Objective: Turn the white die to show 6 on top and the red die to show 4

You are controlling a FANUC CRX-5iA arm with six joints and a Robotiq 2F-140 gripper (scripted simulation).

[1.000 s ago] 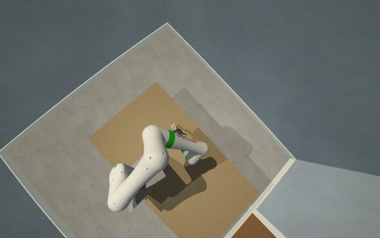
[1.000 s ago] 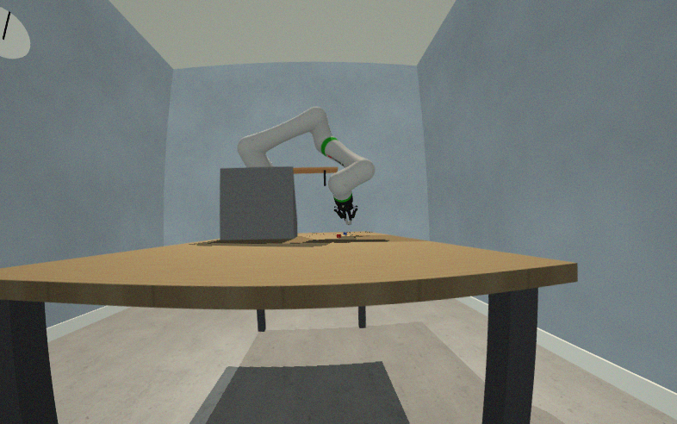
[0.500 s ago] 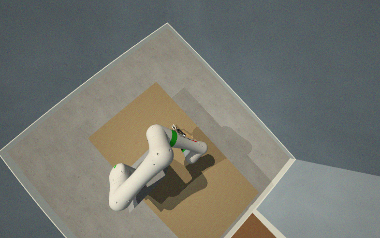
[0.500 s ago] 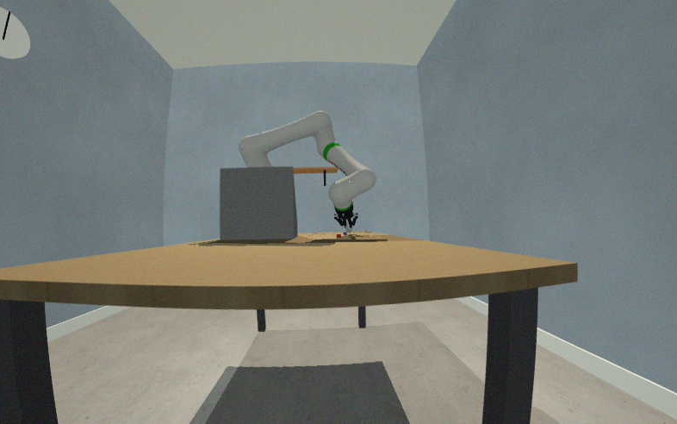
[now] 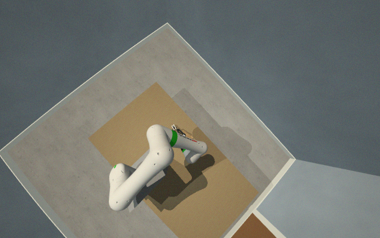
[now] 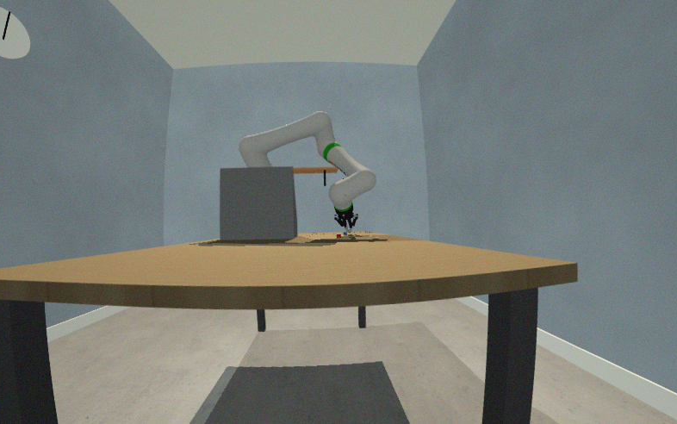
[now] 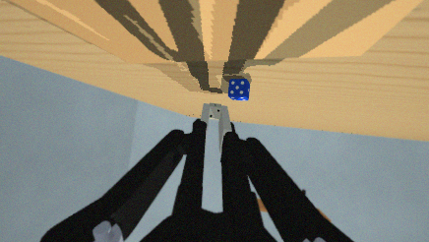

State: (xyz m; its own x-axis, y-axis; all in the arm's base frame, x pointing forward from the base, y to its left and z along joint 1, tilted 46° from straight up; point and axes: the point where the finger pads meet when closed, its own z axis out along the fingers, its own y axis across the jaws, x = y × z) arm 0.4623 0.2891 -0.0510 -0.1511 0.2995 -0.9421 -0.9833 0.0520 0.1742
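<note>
My gripper point(image 5: 173, 127) point(image 6: 347, 230) point(image 7: 214, 114) is tilted, low over the table. It appears shut on the white die point(image 7: 214, 113), a small pale block with dark pips that spans the gap between the fingertips in the wrist view. Its top number cannot be read. The blue die point(image 7: 239, 90) point(image 6: 344, 233) stands on the table just beside the fingertips; the side toward the wrist camera shows 5. The red die point(image 6: 338, 235) is small in the exterior view, left of the blue one, number unreadable. A smooth orange-tan area point(image 7: 354, 39) in the wrist view seems to be the mat.
The wooden table point(image 5: 138, 109) point(image 6: 277, 263) carries the grey robot base block point(image 6: 257, 202), left of the gripper in the exterior view. The arm hides part of the table in the top view. Finger shadows cross the tan area. Walls stand beyond the table.
</note>
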